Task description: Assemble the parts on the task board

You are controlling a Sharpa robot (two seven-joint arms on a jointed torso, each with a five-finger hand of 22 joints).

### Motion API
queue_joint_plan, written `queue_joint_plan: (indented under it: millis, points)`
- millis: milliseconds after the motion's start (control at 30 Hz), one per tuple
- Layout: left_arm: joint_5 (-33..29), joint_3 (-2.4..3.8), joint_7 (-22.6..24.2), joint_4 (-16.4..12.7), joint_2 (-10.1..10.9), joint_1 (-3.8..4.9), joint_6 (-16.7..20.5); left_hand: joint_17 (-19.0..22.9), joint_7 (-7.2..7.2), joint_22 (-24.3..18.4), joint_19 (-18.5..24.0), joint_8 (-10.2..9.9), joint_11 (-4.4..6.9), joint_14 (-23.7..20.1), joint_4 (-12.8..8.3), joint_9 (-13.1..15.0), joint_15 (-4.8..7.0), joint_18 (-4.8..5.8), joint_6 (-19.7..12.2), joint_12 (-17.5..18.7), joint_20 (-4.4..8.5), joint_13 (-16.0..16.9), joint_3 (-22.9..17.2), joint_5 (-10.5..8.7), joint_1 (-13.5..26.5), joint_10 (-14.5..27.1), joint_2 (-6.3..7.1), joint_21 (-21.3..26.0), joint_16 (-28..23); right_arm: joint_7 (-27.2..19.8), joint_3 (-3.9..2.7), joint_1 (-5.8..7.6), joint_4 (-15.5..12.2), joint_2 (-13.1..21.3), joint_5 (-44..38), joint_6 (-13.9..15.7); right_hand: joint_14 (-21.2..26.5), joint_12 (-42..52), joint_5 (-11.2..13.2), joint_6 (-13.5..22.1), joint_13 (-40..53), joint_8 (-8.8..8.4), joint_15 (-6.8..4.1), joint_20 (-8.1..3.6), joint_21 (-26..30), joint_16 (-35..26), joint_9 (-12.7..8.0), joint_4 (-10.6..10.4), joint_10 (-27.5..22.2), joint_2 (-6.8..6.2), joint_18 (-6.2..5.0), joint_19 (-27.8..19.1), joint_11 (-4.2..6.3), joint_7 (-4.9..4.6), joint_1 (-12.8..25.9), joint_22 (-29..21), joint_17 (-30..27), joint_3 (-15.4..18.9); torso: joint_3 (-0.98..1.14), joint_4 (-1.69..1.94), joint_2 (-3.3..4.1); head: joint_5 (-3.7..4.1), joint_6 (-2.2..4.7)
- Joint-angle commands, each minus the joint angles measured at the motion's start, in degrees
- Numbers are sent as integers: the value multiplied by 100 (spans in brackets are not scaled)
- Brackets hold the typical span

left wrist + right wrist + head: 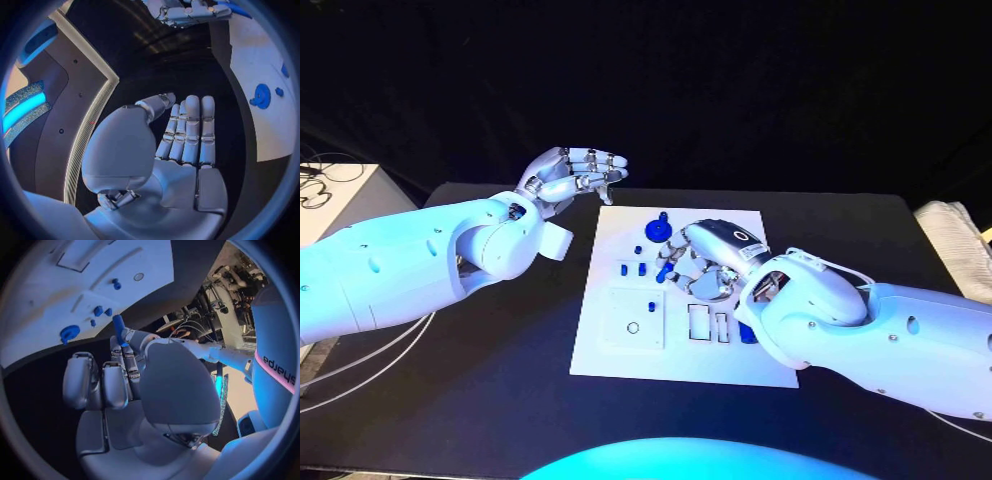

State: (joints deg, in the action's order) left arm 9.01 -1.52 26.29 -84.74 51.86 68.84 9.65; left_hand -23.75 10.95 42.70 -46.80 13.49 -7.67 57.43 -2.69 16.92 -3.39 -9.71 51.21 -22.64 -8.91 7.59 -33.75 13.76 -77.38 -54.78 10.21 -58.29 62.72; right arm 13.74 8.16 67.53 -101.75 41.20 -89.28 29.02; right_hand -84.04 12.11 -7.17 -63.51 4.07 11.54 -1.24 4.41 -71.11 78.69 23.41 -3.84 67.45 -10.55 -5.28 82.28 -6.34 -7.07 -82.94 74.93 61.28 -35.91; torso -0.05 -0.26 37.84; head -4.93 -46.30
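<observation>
1. The white board (682, 340) lies in the middle of the black bench (502, 400).
2. The right hand (708, 262) hovers over the middle of the board and pinches a slim blue peg (119, 327) between thumb and fingers.
3. The left hand (574, 175) hangs over the bench just past the board's far left corner, holding nothing, fingers loosely apart.
4. A round blue disc (658, 229) sits near the board's far edge, with smaller blue pieces (640, 268) just nearer.
</observation>
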Motion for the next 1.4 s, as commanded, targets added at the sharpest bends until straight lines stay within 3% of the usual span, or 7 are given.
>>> queue_joint_plan:
  millis: [33,233,433,767,1400]
  points:
    - [-34,4,35,-2,-18,2,-101,7,13,-5,-45,-12,7,4,1,-3,3,-86,6,-39,-7,-3,28,28,1,29,-37,40,-39,-219,16,-102,47,-146,-74,-17,-70,17,-35,-30,167,32,-29,-10,9,8,11,48,388,42,107,14,335,-11,33,227,-12,-28,-2,-3,-1,-50,-16]
    - [-38,4,30,5,-32,2,-105,8,13,-6,-46,-12,7,5,5,-3,3,-86,7,-42,-7,-3,31,26,7,31,-39,41,-40,-324,52,-328,170,-415,-103,-99,-68,7,-41,-23,172,33,-29,-11,22,4,19,69,391,45,104,8,333,-13,43,221,-19,-47,0,4,10,-89,-34]
    - [-39,4,29,-1,-32,2,-104,8,13,-6,-46,-12,7,5,5,-3,3,-86,7,-42,-7,-3,31,26,7,31,-39,41,-40,-316,79,-474,310,-557,-184,-186,-66,0,-44,-19,175,34,-29,-11,33,1,23,81,391,47,102,3,332,-15,51,215,-26,-56,-4,-5,9,-132,-44]
    - [-40,4,20,-5,-34,2,-101,8,13,-6,-46,-12,7,5,5,-3,3,-86,7,-42,-7,-3,31,26,7,31,-39,41,-40,-223,118,-545,446,-630,-263,-306,-62,-11,-43,-13,179,35,-26,-11,51,-8,32,95,391,47,98,-5,329,-19,72,206,-48,-66,8,-3,10,-161,-80]
    - [-52,3,1,-10,-38,2,-110,10,13,-8,-47,-13,7,6,11,-4,3,-86,5,-46,-6,-4,36,25,15,36,-39,45,-41,-115,142,-650,547,-731,-290,-362,-59,-20,-40,-11,185,39,-26,-10,57,-13,40,113,395,47,97,-9,329,-19,87,204,-59,-76,1,6,8,-180,-169]
